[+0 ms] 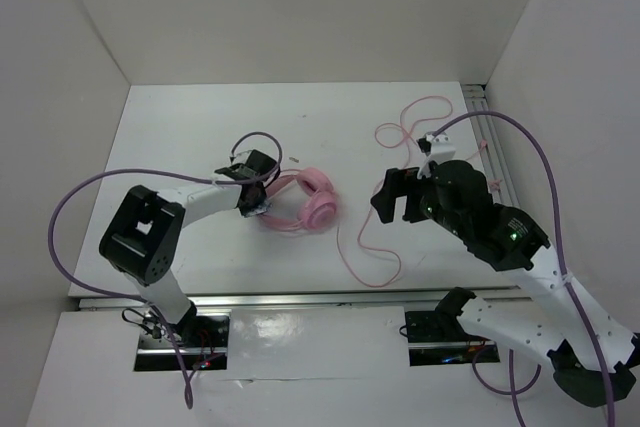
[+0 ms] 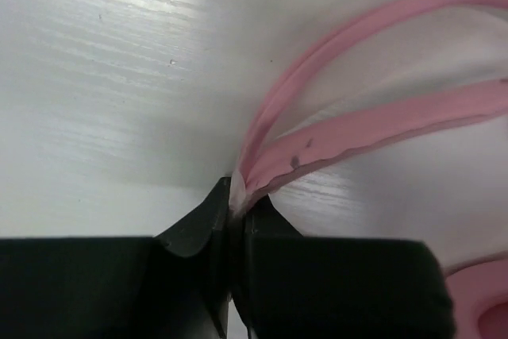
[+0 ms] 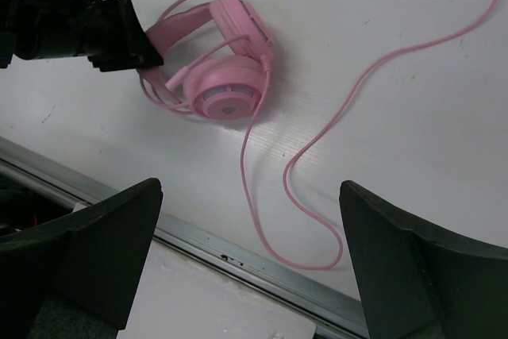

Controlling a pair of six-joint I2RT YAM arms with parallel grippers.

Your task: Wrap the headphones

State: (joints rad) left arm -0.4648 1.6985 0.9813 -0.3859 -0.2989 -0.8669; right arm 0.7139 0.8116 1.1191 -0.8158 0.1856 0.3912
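White table (image 1: pixel 200 127) carries the headphones (image 1: pixel 305 202) near its middle, with the left end effector (image 2: pixel 236 212) pinched shut on the headband (image 2: pixel 357 129). Your right end effector (image 1: pixel 396 202) hangs wide open above the loose cord (image 3: pixel 243 148); take the cord close to the earcup (image 3: pixel 230 89) and wind it in small turns.

Headphones (image 1: pixel 318 205) and cord (image 3: pixel 242 152) pink, table (image 1: pixel 200 117) plain white, walls (image 1: pixel 300 17) white, near-edge rail (image 1: pixel 300 297) silver-grey, robot cables (image 1: pixel 60 217) purple, arms (image 1: pixel 140 232) black with white links.
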